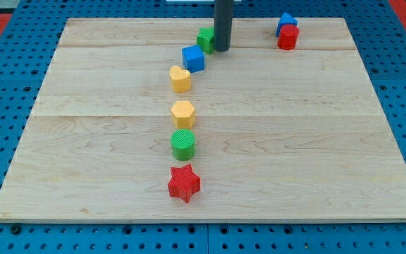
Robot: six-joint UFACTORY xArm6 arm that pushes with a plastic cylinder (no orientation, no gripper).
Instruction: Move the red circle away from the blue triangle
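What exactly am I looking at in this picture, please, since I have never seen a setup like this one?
This is a single camera view of a wooden board lying on a blue pegboard. The dark rod coming down from the view's top is the end of a robot arm; it has no hand and holds nothing, it only pushes blocks by sliding. My tip sits right beside the green block, on its right in the view. Running down the board from there are a blue cube, a yellow heart, a yellow hexagon, a green cylinder and a red star. At the view's top right, the red circle touches the blue triangle; the job is to separate them.
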